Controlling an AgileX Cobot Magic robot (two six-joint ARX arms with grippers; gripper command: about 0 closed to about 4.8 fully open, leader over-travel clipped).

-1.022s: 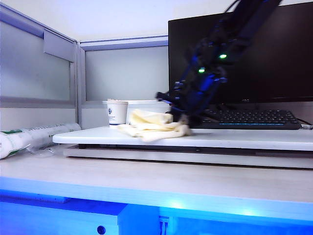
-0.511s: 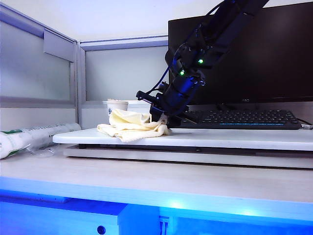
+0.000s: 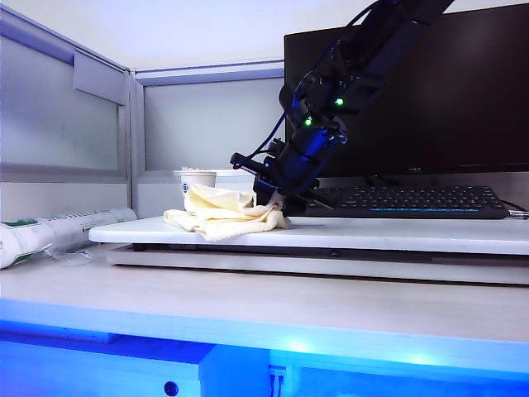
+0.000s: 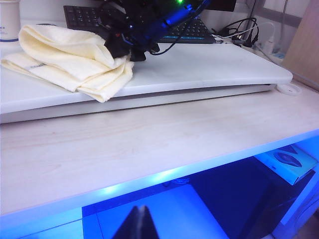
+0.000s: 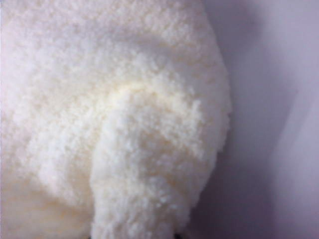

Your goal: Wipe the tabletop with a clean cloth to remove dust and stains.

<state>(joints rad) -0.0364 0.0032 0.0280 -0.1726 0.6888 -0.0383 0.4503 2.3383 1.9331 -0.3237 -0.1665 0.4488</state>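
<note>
Cream-yellow and thick, the cloth (image 3: 221, 212) lies bunched in folds on the tabletop (image 3: 388, 234), near its left end and close to the front edge. The right gripper (image 3: 273, 197) reaches down from the dark arm and is clamped on the cloth's right-hand end, its jaws narrow around the fabric; in the right wrist view the fuzzy pile of the cloth (image 5: 119, 134) fills nearly everything, with a strip of the white tabletop (image 5: 269, 124) beside it. In the left wrist view the cloth (image 4: 70, 62) sits folded over itself, the black right gripper (image 4: 124, 47) pressed into its end, on the tabletop (image 4: 209, 64).

A paper cup (image 3: 197, 177) stands behind the cloth near the tabletop's back left corner. A black keyboard (image 3: 413, 201) lies along the back edge, in front of a dark monitor (image 3: 446, 91). The left gripper (image 4: 138, 224) hangs low in front of the wood-grain desk (image 4: 124, 144), well apart from the cloth, its jaws closed together and holding nothing.
</note>
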